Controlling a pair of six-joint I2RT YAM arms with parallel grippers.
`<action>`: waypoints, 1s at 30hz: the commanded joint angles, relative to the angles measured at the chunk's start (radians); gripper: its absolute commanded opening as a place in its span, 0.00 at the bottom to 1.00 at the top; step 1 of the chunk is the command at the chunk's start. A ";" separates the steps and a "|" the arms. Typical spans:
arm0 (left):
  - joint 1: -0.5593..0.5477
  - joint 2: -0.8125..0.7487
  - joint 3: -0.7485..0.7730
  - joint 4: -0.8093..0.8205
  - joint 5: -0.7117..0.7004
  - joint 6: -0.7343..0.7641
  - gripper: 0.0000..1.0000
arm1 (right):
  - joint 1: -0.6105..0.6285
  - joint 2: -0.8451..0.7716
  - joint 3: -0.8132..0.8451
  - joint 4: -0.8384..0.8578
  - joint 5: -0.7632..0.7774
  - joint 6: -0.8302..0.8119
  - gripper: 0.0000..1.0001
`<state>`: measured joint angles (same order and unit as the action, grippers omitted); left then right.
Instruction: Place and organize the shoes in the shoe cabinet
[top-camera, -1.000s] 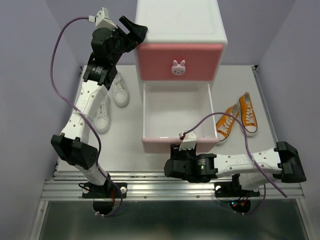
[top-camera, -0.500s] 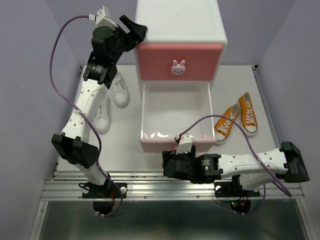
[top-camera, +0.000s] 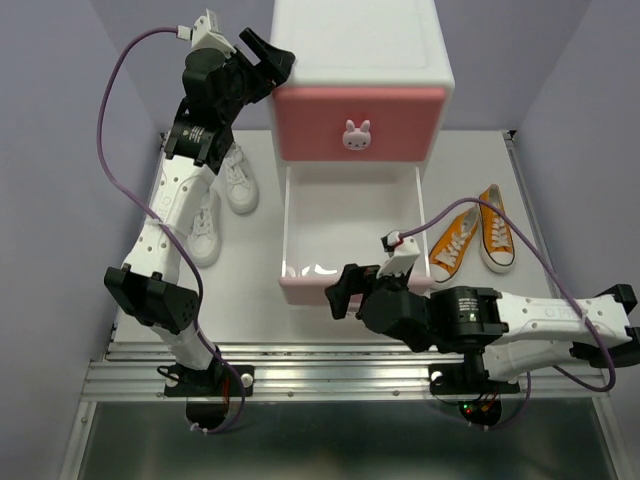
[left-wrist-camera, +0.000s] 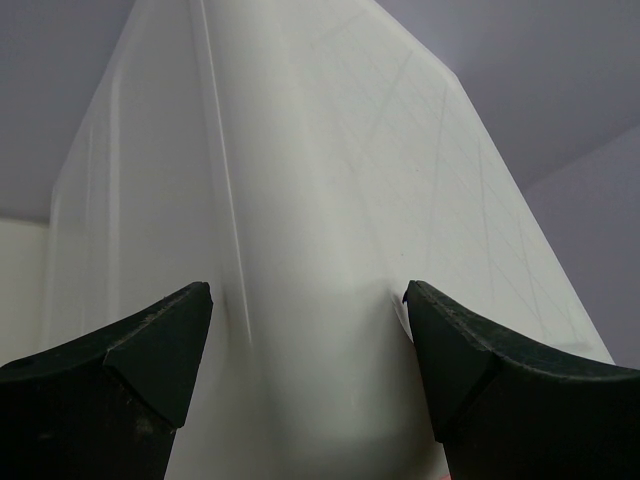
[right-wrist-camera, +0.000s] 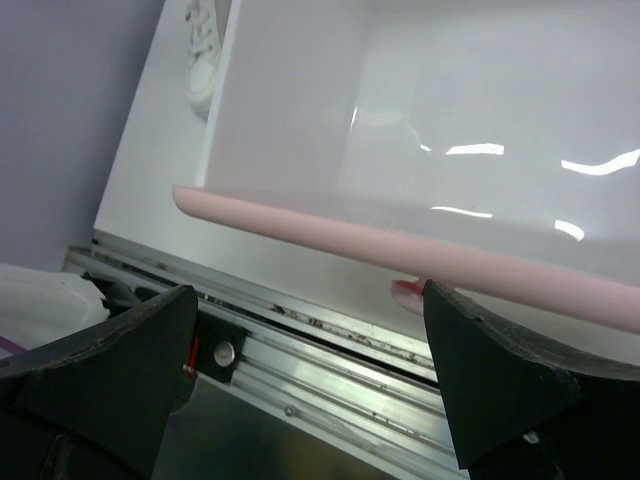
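The shoe cabinet (top-camera: 360, 45) stands at the back, its darker pink upper drawer (top-camera: 320, 122) shut. The paler pink lower drawer (top-camera: 350, 225) is pulled out and empty; it also shows in the right wrist view (right-wrist-camera: 400, 245). The white shoes (top-camera: 240, 178) lie left of it, one seen in the right wrist view (right-wrist-camera: 203, 50). The orange shoes (top-camera: 458, 243) lie to its right. My left gripper (top-camera: 265, 55) is open around the cabinet's upper left corner (left-wrist-camera: 305, 340). My right gripper (top-camera: 345, 292) is open and empty just in front of the drawer's front (right-wrist-camera: 300, 370).
A metal rail (top-camera: 300, 370) runs along the table's near edge, also below the drawer in the right wrist view (right-wrist-camera: 330, 350). Purple walls close in the left, back and right sides. A purple cable (top-camera: 470, 215) loops over the orange shoes.
My right gripper has let go of the drawer front and lifted up and right beside it. The drawer front has shifted slightly left. The left arm has not moved.
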<state>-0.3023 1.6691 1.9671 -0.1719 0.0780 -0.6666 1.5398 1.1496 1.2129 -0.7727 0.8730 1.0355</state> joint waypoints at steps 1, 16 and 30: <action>0.012 0.080 -0.040 -0.304 -0.029 0.098 0.88 | -0.007 -0.054 0.069 -0.121 0.202 0.116 1.00; 0.009 0.119 0.055 -0.374 -0.024 0.107 0.88 | -0.849 0.022 0.145 -0.169 -0.254 -0.114 1.00; 0.009 0.147 0.099 -0.402 -0.007 0.128 0.88 | -1.345 0.318 0.272 -0.162 -0.468 -0.319 1.00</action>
<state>-0.3046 1.7401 2.1159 -0.3046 0.1043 -0.6476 0.3195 1.4467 1.4807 -0.9314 0.3775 0.7807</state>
